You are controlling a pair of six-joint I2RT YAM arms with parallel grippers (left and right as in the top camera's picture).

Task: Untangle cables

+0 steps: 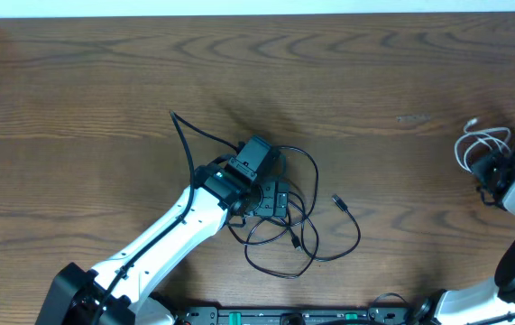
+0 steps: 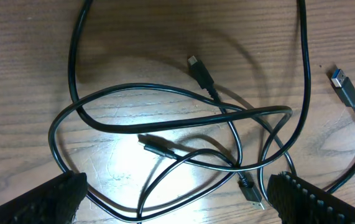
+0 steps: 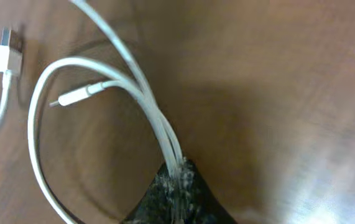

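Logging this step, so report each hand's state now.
Left hand: open, over the black cables, holding nothing.
Right hand: shut on the white cable.

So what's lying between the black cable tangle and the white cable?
Nothing: in the overhead view that stretch of table between the black cables and the white cable is bare wood.

A brown wooden table (image 1: 77,81) fills the view, with dark wavy lines in the wood. A white strip (image 1: 329,7) runs along its far edge. A small pale smudge (image 1: 412,118) sits on the wood toward the far right.
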